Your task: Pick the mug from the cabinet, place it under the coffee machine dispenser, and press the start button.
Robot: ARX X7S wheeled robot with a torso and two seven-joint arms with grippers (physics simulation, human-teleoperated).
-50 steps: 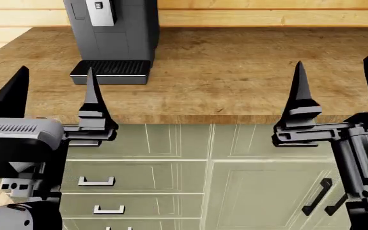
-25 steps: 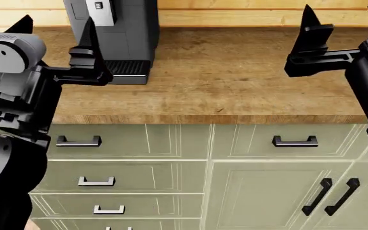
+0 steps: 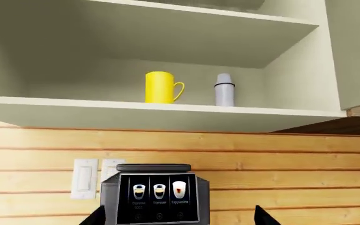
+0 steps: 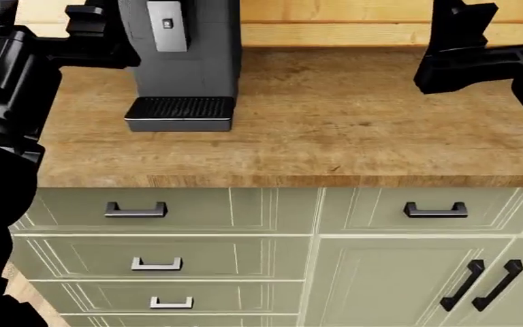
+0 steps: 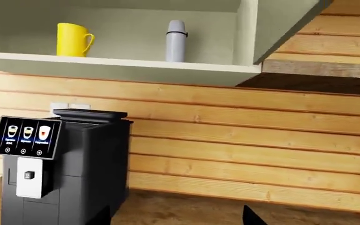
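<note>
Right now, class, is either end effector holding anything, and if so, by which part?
Nothing is held. The mug stands untouched on the cabinet shelf beside a grey flask, well away from both end effectors.

grey flask (image 5: 176,41), wall switches (image 3: 85,177), perhaps sockets, drawers (image 4: 157,257)

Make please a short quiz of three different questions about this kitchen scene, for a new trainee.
1. True or false: the mug stands on the drip tray.
2. What stands beside the mug on the cabinet shelf? A) grey flask B) bowl C) kettle
3. Fill in: the coffee machine's screen shows ___ drink icons.

Key: 1 false, it is on the shelf. 2 A, the grey flask. 3 three.
</note>
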